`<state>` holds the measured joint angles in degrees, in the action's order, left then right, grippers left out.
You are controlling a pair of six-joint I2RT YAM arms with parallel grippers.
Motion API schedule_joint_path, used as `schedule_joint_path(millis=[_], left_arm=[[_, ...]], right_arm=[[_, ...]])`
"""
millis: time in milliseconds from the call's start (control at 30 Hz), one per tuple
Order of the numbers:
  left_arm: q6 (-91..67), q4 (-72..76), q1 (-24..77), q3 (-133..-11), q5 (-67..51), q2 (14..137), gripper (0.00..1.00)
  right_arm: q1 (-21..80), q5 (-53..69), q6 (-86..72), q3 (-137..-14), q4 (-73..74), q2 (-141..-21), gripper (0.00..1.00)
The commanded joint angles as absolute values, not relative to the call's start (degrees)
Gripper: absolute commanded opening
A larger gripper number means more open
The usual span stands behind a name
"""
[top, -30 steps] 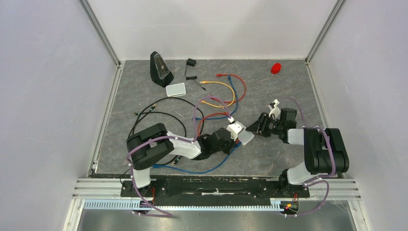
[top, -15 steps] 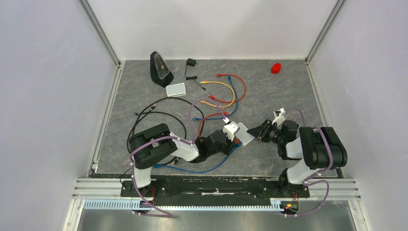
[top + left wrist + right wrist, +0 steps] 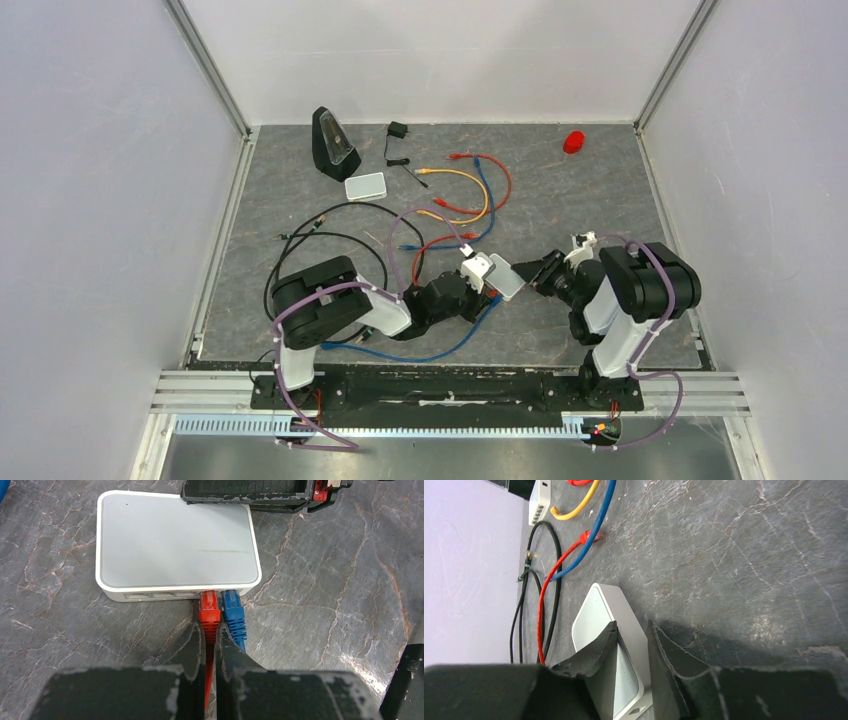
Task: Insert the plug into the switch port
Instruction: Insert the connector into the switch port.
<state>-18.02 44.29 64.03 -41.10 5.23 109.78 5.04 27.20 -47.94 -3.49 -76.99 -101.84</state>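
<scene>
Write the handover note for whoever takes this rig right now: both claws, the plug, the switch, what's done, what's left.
Left claw: shut on the red plug, gripping its rear end.
Right claw: shut on the switch, at the edge away from the plugs.
Things: the red plug's nose sits in the switch's edge facing the left claw, close beside a blue plug that is already in.
Done: plug picked up, lined up and entered.
Left: I cannot tell whether it is fully home. Probably press it in, then open both claws and back away.
</scene>
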Motion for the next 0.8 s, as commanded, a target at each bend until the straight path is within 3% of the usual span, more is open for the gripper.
schedule_joint_path(millis=[0,267,433,767], left_arm=[[-18.9,38.8,64.1,-44.8,1.0,117.3,0.02],[-16.3,34.6,63.3,-48.8,0.4,118.3,0.02],[-14.8,29.5,62.6,-46.0,-0.5,114.2,0.03],[-10.9,18.7,62.3,-47.0,-3.7,108.0,0.31]], right_arm=[[12.7,45.1,-54.9,7.1,-69.8,-104.7,0.23],[14.1,43.1,-55.4,8.9,-71.2,-104.7,0.22],[4.0,43.7,-53.0,5.7,-64.9,-101.7,0.26],[-8.3,39.4,-36.4,-16.3,-27.3,-92.0,0.38]])
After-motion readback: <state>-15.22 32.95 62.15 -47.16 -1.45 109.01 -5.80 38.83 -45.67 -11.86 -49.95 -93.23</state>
